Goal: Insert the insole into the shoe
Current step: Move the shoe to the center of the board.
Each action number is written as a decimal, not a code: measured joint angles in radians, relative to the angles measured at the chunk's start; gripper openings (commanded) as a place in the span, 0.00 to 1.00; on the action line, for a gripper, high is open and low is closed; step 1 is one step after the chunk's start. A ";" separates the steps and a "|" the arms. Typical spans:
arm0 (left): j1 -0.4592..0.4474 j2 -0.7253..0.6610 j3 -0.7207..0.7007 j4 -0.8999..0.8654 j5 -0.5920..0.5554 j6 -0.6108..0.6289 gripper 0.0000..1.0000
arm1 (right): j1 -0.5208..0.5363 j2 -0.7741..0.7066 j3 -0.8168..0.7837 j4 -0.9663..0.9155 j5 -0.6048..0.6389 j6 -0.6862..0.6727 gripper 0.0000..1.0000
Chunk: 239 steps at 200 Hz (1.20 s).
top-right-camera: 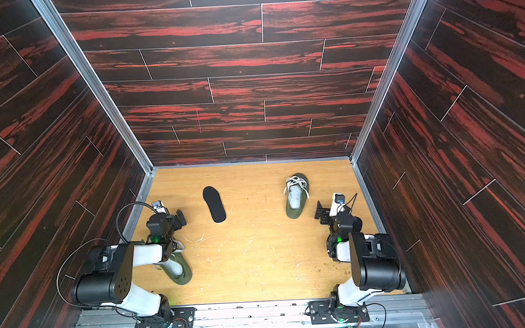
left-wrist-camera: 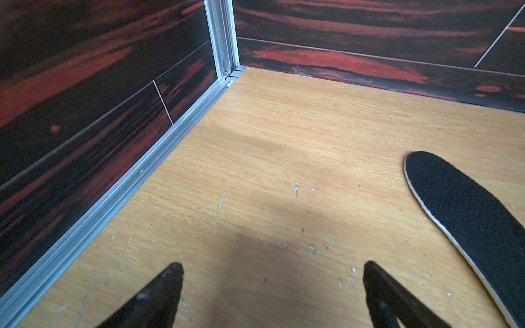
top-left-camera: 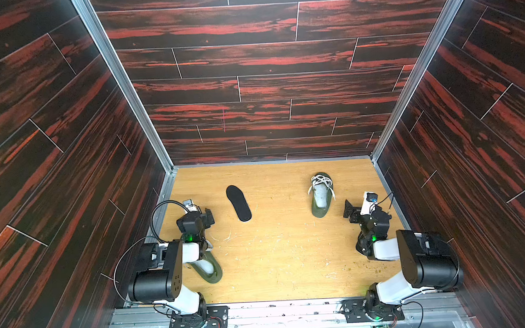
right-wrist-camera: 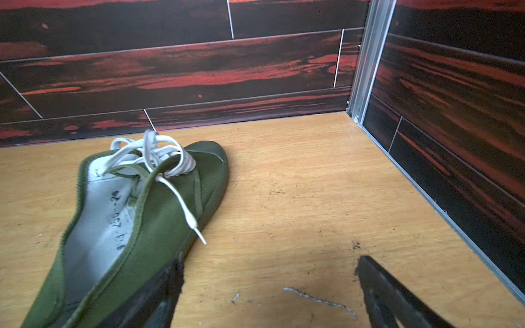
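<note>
One flat black foam insole [top-left-camera: 238, 203] is lying apart from the laced olive-green canvas shoe [top-left-camera: 320, 198]. The left gripper [left-wrist-camera: 272, 265] and right gripper [right-wrist-camera: 270, 261] are hanging open, empty.

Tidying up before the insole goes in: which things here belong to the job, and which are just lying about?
Belongs:
black insole
laced green shoe
left gripper and right gripper, both open

Lying about:
second green shoe, partly under the left arm, possibly a spare
small debris on the table

A spare green shoe [top-left-camera: 213, 274] lies on the scratched wooden tabletop [top-left-camera: 283, 255], walled by dark red panels [top-left-camera: 251, 80].
</note>
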State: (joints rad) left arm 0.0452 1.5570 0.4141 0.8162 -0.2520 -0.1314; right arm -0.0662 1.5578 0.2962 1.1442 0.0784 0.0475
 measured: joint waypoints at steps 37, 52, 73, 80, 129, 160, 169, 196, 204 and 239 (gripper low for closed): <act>0.000 0.000 0.000 0.000 0.000 0.000 1.00 | -0.002 0.000 0.000 -0.001 -0.017 0.000 0.98; 0.000 0.000 0.000 0.000 0.000 0.000 1.00 | -0.002 0.000 0.000 -0.002 -0.018 0.000 0.98; 0.000 0.000 0.000 0.000 0.000 0.000 1.00 | -0.002 0.000 0.000 -0.004 -0.019 0.000 0.99; 0.000 0.000 0.000 0.000 0.000 0.000 1.00 | -0.002 0.000 0.000 -0.005 -0.019 0.000 0.98; 0.000 0.000 0.000 0.000 0.000 0.000 1.00 | -0.002 0.000 0.000 -0.008 -0.019 0.000 0.98; 0.000 0.000 0.000 0.000 0.000 0.000 1.00 | -0.002 0.000 0.000 -0.010 -0.019 0.001 0.99; 0.000 0.000 0.000 0.000 -0.001 0.000 1.00 | -0.002 0.000 0.000 -0.011 -0.020 0.000 0.99; 0.002 -0.010 0.013 -0.042 -0.005 -0.011 1.00 | -0.003 -0.008 0.004 -0.037 -0.025 0.000 0.98; 0.002 -0.025 0.035 -0.101 -0.012 -0.016 1.00 | -0.003 -0.027 0.012 -0.077 -0.025 0.001 0.98; 0.003 -0.154 0.166 -0.290 -0.080 -0.069 1.00 | -0.002 -0.186 0.138 -0.330 -0.024 0.023 0.98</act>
State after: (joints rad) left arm 0.0479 1.4025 0.5804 0.5262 -0.3321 -0.2005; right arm -0.0685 1.3720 0.4343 0.8146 0.0540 0.0708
